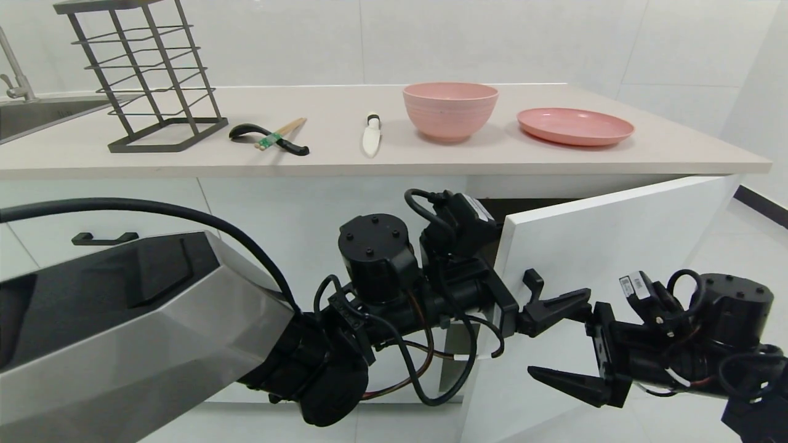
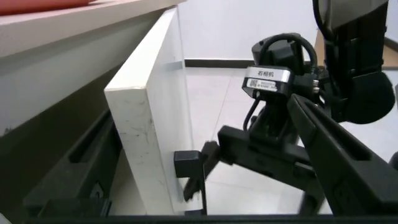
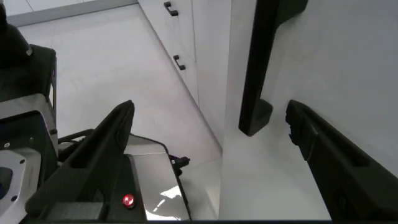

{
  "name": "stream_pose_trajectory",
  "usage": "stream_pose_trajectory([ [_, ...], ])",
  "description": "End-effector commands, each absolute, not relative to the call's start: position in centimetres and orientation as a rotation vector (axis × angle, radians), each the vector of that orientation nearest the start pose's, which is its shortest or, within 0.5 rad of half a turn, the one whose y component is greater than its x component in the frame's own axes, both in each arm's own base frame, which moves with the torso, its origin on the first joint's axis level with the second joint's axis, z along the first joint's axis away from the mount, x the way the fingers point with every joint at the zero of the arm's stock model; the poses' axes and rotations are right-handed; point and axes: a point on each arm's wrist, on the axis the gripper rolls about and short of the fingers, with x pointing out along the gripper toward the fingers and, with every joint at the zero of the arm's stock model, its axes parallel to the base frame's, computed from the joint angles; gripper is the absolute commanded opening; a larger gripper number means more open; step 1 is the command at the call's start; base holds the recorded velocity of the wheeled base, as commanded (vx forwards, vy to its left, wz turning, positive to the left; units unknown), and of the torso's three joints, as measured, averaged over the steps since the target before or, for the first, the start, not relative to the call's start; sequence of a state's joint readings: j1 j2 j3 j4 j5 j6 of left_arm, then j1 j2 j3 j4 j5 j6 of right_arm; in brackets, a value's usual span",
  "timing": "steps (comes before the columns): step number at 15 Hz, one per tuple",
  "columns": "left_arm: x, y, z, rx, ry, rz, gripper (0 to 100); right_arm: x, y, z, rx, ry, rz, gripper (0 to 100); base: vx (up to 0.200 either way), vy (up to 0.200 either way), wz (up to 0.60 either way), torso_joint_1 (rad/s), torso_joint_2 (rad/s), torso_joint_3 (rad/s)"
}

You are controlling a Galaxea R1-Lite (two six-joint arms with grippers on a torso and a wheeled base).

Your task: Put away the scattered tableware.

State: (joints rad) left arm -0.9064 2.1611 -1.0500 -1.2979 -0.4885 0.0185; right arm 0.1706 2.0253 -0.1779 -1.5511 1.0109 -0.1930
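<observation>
On the counter lie a pink bowl (image 1: 450, 111), a pink plate (image 1: 575, 126), a white knife (image 1: 371, 134), a black spoon (image 1: 266, 135) and chopsticks (image 1: 281, 132) crossing it. Below the counter a white cabinet door (image 1: 609, 246) stands swung out. My right gripper (image 1: 557, 344) is open in front of the door, its upper finger close to the black door handle (image 1: 532, 282). The handle (image 3: 260, 68) lies just beyond the open right gripper (image 3: 211, 143). My left gripper (image 1: 500, 301) sits at the door's free edge (image 2: 134, 143), open, with one finger on either side of it.
A dark wire dish rack (image 1: 149, 74) stands on the counter's left part, next to a steel sink (image 1: 43, 114). A closed drawer with a black handle (image 1: 103, 238) is at lower left. White floor (image 2: 205, 106) spreads under the open door.
</observation>
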Motion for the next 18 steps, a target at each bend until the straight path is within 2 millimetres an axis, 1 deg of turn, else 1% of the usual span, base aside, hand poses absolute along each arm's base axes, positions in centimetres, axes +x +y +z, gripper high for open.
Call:
stream_pose_trajectory([
  [1, 24.1, -33.2, 14.6, -0.047, -0.207, -1.411, 100, 25.0, 5.1, 5.0, -0.050, 0.156, 1.148, 100, 0.000, 0.000, 0.00, 0.000, 0.00, 0.000],
  [4, 24.3, -33.2, 14.5, -0.050, -0.202, -1.406, 100, 25.2, 4.6, 5.2, -0.054, 0.143, 1.123, 100, 0.000, 0.000, 0.00, 0.000, 0.00, 0.000],
  [5, 24.3, -33.1, 14.4, -0.050, -0.200, -1.400, 100, 25.2, 4.2, 5.5, -0.059, 0.132, 1.110, 100, 0.000, 0.000, 0.00, 0.000, 0.00, 0.000],
  [7, 24.4, -33.1, 14.3, -0.048, -0.194, -1.392, 100, 24.5, 3.5, 7.1, -0.087, 0.080, 1.077, 100, 0.000, 0.000, 0.00, 0.000, 0.00, 0.000],
  [8, 24.4, -33.1, 14.2, -0.048, -0.193, -1.391, 100, 24.5, 3.5, 7.3, -0.090, 0.074, 1.074, 100, 0.000, 0.000, 0.00, 0.000, 0.00, 0.000],
  [9, 24.7, -33.1, 13.9, -0.041, -0.180, -1.343, 100, 22.8, 2.6, 9.3, -0.122, 0.015, 1.035, 100, 0.000, 0.000, 0.00, 0.000, 0.00, 0.000],
  [11, 25.1, -32.9, 13.8, -0.042, -0.176, -1.308, 100, 19.6, 1.8, 10.9, -0.159, -0.034, 1.001, 100, 0.000, 0.000, 0.00, 0.000, 0.00, 0.000],
  [12, 25.3, -32.8, 13.8, -0.041, -0.174, -1.301, 100, 17.7, 1.7, 11.8, -0.181, -0.071, 0.992, 100, 0.000, 0.000, 0.00, 0.000, 0.00, 0.000],
  [13, 25.3, -32.8, 13.7, -0.041, -0.170, -1.293, 100, 16.1, 1.7, 13.2, -0.225, -0.145, 0.983, 100, 0.000, 0.000, 0.00, 0.000, 0.00, 0.000],
  [14, 25.4, -32.8, 13.6, -0.041, -0.167, -1.282, 100, 15.6, 1.8, 13.8, -0.241, -0.175, 0.981, 100, 0.000, 0.000, 0.00, 0.000, 0.00, 0.000],
  [15, 25.7, -33.0, 13.0, -0.041, -0.154, -1.243, 100, 13.8, 1.9, 15.3, -0.282, -0.251, 0.976, 100, 0.000, 0.000, 0.00, 0.000, 0.00, 0.000],
  [18, 26.4, -33.0, 12.7, -0.041, -0.157, -1.228, 100, 10.2, 1.8, 16.9, -0.333, -0.344, 0.959, 100, 0.000, 0.000, 0.00, 0.000, 0.00, 0.000],
])
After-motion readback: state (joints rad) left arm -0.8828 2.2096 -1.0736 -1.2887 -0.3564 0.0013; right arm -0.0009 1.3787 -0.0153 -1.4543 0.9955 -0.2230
